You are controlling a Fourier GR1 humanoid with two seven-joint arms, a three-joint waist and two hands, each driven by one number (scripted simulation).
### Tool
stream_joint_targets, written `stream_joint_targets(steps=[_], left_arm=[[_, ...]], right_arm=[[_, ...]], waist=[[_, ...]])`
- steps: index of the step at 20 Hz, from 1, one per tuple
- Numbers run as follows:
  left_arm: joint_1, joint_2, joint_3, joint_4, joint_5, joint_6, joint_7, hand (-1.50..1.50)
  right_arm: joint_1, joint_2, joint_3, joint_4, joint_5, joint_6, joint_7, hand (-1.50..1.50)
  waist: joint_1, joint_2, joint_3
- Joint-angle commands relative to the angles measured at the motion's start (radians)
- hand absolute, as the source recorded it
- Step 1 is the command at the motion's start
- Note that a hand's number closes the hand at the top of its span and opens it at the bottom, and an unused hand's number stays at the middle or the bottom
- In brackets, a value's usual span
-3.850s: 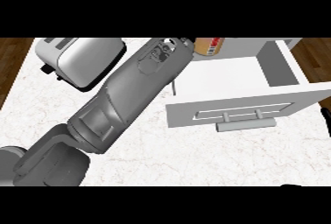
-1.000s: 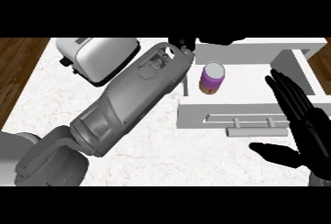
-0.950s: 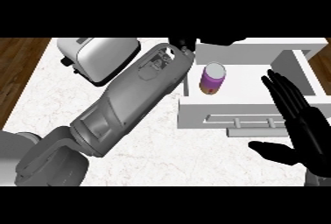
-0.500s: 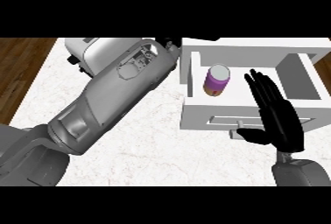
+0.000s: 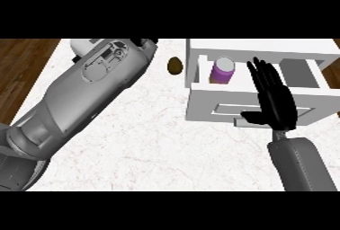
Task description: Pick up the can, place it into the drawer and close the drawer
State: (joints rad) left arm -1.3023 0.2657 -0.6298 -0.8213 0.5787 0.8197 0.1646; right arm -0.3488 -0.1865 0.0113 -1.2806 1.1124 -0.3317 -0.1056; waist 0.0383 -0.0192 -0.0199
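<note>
The purple can with a pale lid (image 5: 221, 74) was found inside the open white drawer (image 5: 212, 105), close to its left wall. A few seconds earlier it had not yet been in the drawer, and the left arm had been stretched toward the counter's far edge. Placing was therefore judged done, with only the closing left.

The grey left forearm (image 5: 86, 103) had been drawn back to the left of the drawer, well apart from the can. Of the left hand (image 5: 147, 42) only a dark scrap could be seen at the forearm's far end, so its state could not be told.

The black right hand (image 5: 274, 101), seen a second ago over the drawer's right part, was still over the drawer's front panel. It was held flat and open, fingers straight and pointing away from the robot, thumb spread to the left, with nothing gripped. Whether the panel was touched could not be told.

The can was stood upright on its base, its lid facing up toward the head view and its long axis vertical. It was not leaning on the wall. A small brown oval thing (image 5: 175, 65) lay on the white marbled counter (image 5: 153, 148) just left of the drawer.
</note>
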Motion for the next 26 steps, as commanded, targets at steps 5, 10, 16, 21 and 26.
stream_joint_targets(steps=[5, 10, 16, 21, 26], left_arm=[[0.118, 0.078, -0.021, -0.192, -0.02, -0.004, 0.067, -1.5], [0.142, 0.142, 0.01, -0.212, -0.023, -0.035, 0.081, -1.5], [0.223, 0.166, -0.02, -0.326, -0.07, 0.001, 0.116, -1.5], [0.324, 0.235, 0.003, -0.426, -0.073, -0.016, 0.118, -1.5], [0.347, 0.246, 0.019, -0.439, -0.076, -0.054, 0.099, -1.5]], right_arm=[[-0.125, 0.037, -0.042, 0.307, 0.08, -0.136, 0.017, -1.5], [-0.279, 0.062, -0.095, 0.476, 0.101, -0.252, 0.031, -1.5], [-0.43, 0.019, -0.162, 0.668, 0.08, -0.325, -0.02, -1.5], [-0.543, 0.024, -0.193, 0.807, 0.102, -0.397, 0.002, -1.5], [-0.667, -0.018, -0.229, 0.917, 0.1, -0.397, 0.011, -1.5]], waist=[[0.028, 0.018, 0.021], [0.032, 0.029, 0.021], [0.03, 0.029, 0.022], [0.036, 0.031, 0.022], [0.052, 0.046, 0.022]])
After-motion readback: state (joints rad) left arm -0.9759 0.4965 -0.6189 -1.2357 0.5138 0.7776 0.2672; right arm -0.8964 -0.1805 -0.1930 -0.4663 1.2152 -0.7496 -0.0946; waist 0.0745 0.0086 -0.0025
